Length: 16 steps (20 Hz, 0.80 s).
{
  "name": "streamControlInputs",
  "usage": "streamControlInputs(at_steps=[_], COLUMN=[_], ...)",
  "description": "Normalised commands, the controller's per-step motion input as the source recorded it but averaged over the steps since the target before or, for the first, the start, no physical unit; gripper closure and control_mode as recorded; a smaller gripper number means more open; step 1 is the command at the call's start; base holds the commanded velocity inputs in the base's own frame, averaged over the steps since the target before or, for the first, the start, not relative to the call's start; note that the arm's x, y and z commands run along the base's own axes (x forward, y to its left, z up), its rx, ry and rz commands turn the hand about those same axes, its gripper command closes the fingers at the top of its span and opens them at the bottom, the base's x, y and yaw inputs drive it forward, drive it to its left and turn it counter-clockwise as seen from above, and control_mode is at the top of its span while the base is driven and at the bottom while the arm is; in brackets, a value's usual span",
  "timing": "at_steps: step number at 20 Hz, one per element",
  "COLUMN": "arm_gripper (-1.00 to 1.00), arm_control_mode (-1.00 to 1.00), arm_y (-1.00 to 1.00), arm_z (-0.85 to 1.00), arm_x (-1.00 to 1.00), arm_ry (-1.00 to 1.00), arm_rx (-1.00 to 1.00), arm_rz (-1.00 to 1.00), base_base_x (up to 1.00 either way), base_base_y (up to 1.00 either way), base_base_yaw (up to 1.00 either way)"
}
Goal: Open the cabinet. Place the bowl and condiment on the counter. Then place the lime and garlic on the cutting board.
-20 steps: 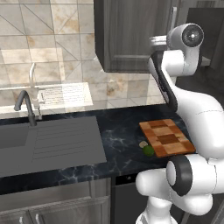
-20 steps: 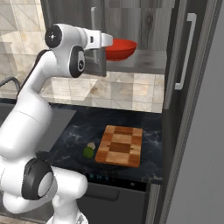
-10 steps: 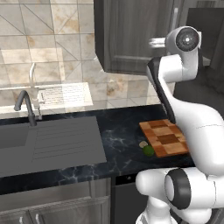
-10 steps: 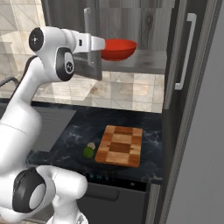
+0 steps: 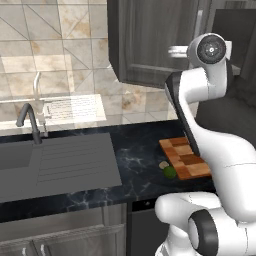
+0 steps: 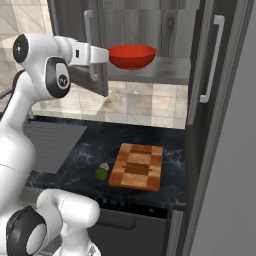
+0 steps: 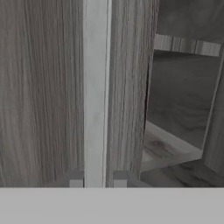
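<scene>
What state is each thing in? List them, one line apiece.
cabinet door: swung open.
handle: clamped between the fingertips.
gripper: shut on the handle.
bowl: upright on the shelf inside.
lime: on the counter, beside the board.
garlic: on the counter, next to the lime.
cutting board: flat on the counter, nothing on it.

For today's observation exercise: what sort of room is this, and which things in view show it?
A kitchen, computer-rendered: a grey sink with a dark curved tap, a checkered wooden cutting board on the black marble-look counter, and a glossy red bowl on the dark wood-grain cabinet's shelf.
</scene>
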Motion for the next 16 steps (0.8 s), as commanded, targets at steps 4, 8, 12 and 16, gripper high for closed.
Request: streamControlInputs(at_steps=[4, 8, 12, 16], arm_gripper=[1.0, 1.0, 1.0, 1.0], arm_control_mode=[-1.0, -1.0, -1.0, -1.0], arm_y=[0.0, 0.0, 0.0, 0.02], arm_z=[0.0, 0.0, 0.0, -0.03], arm_x=[-0.57, -0.54, -0.49, -0.46], arm_ry=[0.0, 0.0, 0.0, 0.0], arm_rx=[0.04, 0.03, 0.02, 0.0], arm_rz=[-0.02, -0.02, -0.01, -0.02], base_base_x=[0.0, 0.0, 0.0, 0.0], base_base_y=[0.0, 0.0, 0.0, 0.0], base_base_yaw=[0.0, 0.0, 0.0, 0.0])
